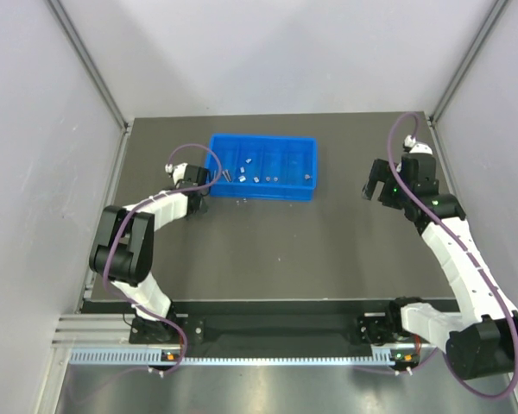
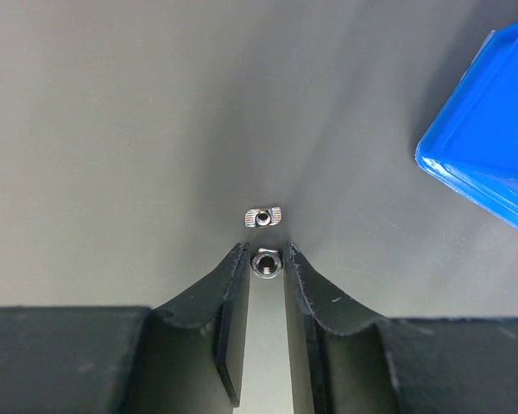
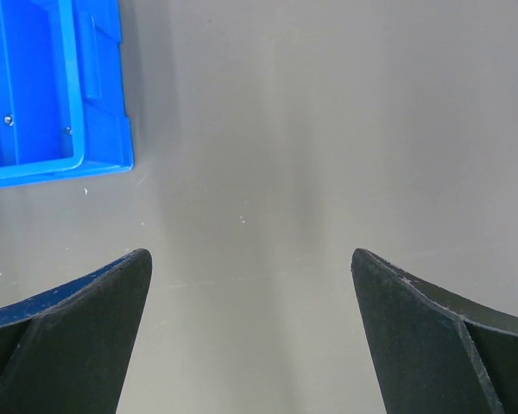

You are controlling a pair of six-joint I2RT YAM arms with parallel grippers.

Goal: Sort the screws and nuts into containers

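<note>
A: Where does the nut sit against the left gripper?

B: Right between its fingertips — a small silvery nut, hole upward, lying on the dark table. The jaws stand narrow, with a fingertip close on either side of it. Whether they press on it I cannot tell.

A: Anything else near?

B: A second nut, flat with ridged ends, lies just beyond the tips, apart from both fingers. The corner of the blue tray shows off to its right.

A: And in the tray?

B: From above, a few small silvery pieces lie spread over its compartments — too small to tell screws from nuts. A couple more specks lie on the table just in front of the tray's near wall, beside the left gripper.

A: The right gripper?

B: Its jaws are wide, with only table showing between them. It is well apart from the tray, off to the right.
</note>
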